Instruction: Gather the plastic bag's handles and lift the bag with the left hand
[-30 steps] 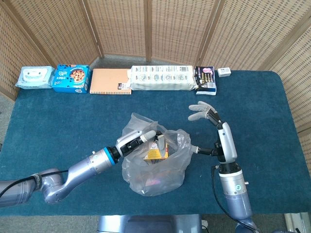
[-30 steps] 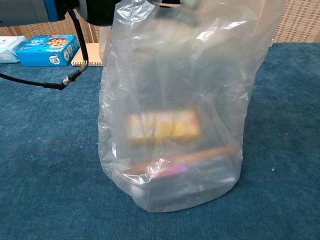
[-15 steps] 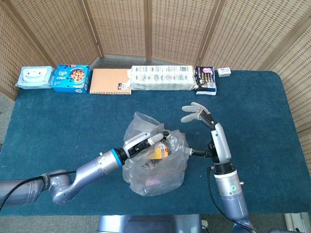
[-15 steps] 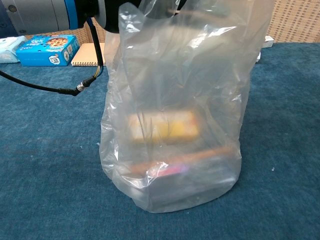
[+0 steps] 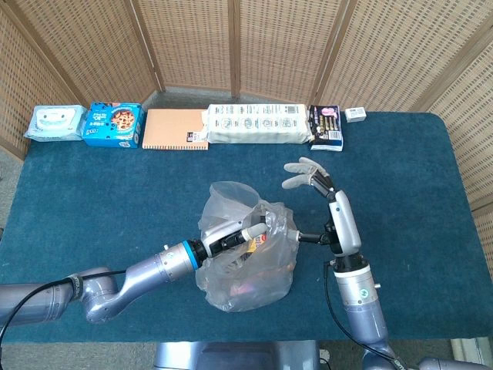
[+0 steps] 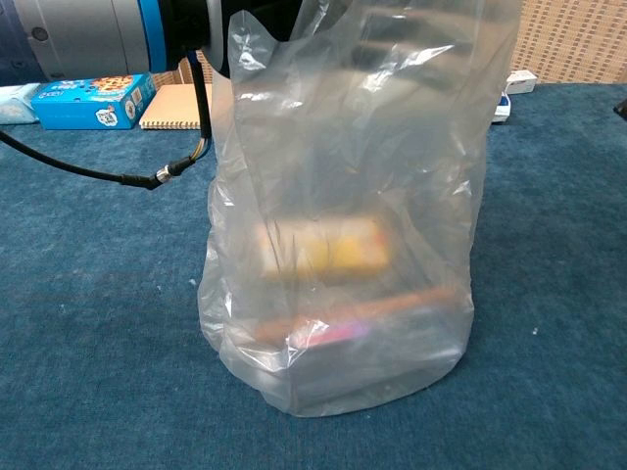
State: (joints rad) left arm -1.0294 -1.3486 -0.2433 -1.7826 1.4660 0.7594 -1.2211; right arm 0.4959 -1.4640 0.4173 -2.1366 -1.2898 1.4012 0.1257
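You are finding open bench (image 5: 100, 189) left of the bag (image 5: 246, 262); the right robot hand (image 5: 310, 174) is hovering just beside its right, and boxes (image 5: 254, 123) are lining the far edge, close together.

My left hand (image 5: 245, 233) has pushed further toward 3 o'clock across the mouth of the plastic bag (image 5: 248, 258), bunching its top narrower and taller. My right hand (image 5: 310, 174) has drifted toward 10 o'clock, nearer the bag, fingers apart and holding nothing.
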